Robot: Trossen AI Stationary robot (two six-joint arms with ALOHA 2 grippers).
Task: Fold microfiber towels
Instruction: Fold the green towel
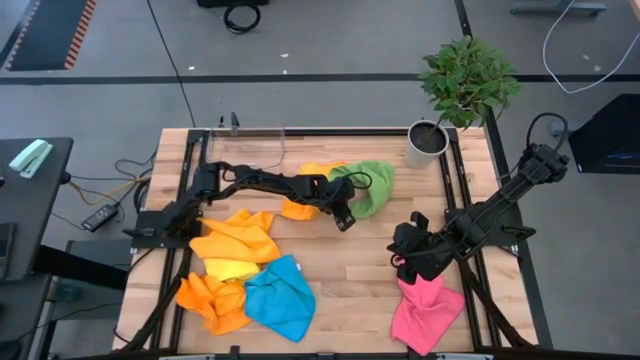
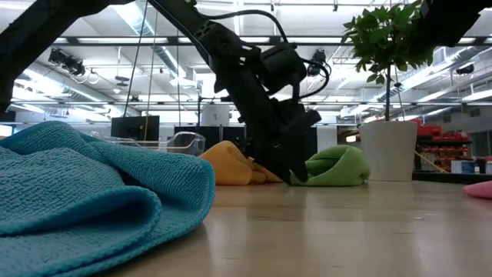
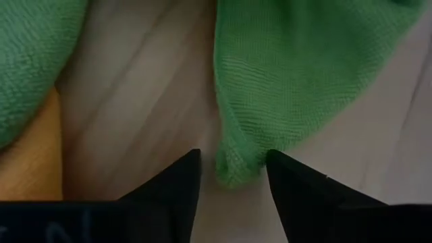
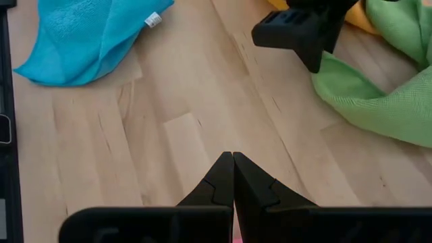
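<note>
While the left gripper [image 3: 233,179] sits spread at the table [image 1: 350,285] surface, a corner of the green towel [image 3: 304,74] lies between its fingers, not pinched. Right gripper [image 4: 233,177] is clenched, empty, above the pink towel [image 1: 425,312]. Blue towel [image 1: 280,297] lies near the front edge.

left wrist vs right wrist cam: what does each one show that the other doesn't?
Left wrist only: the left end effector open, a corner of the green towel between its fingers, not clamped.

Right wrist only: the blue towel with its white tag, and the right end effector shut, with a sliver of pink showing below its tips.

Both: the green towel, an orange-yellow towel beside it, and the wooden tabletop.
</note>
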